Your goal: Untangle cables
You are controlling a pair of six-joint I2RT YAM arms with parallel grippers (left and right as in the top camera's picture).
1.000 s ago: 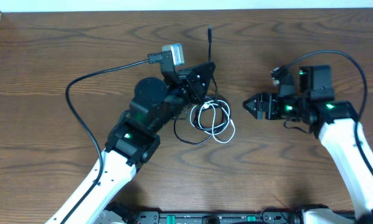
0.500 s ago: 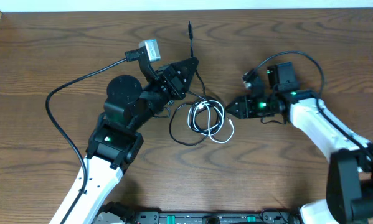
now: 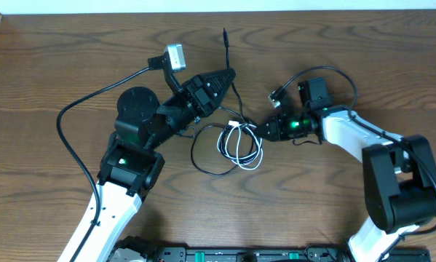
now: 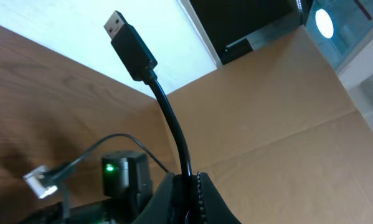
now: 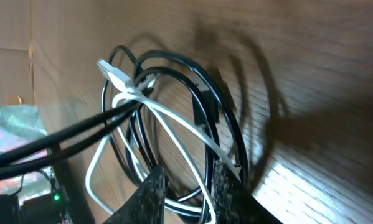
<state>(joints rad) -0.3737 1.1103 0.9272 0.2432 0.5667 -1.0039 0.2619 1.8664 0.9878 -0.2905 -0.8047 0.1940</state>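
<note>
Right gripper [image 5: 187, 180]: we see both fingertips [image 5: 154, 186] at the frame's lower edge, with the jaws narrowly apart. Between them run the white cable [image 5: 131, 93] and strands of the black cables [image 5: 233, 130], looped together on the wooden table [image 5: 323, 74]. The white plug [image 5: 113, 70] lies uppermost. Two black strands stretch off leftward.

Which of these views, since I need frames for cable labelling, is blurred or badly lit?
Overhead: even light, the cables sharp. Left wrist: the black cable crisp, but a lamp glares top right. Right wrist: the worst, table grain smeared, cables soft, heavy shadows beside them.
</note>
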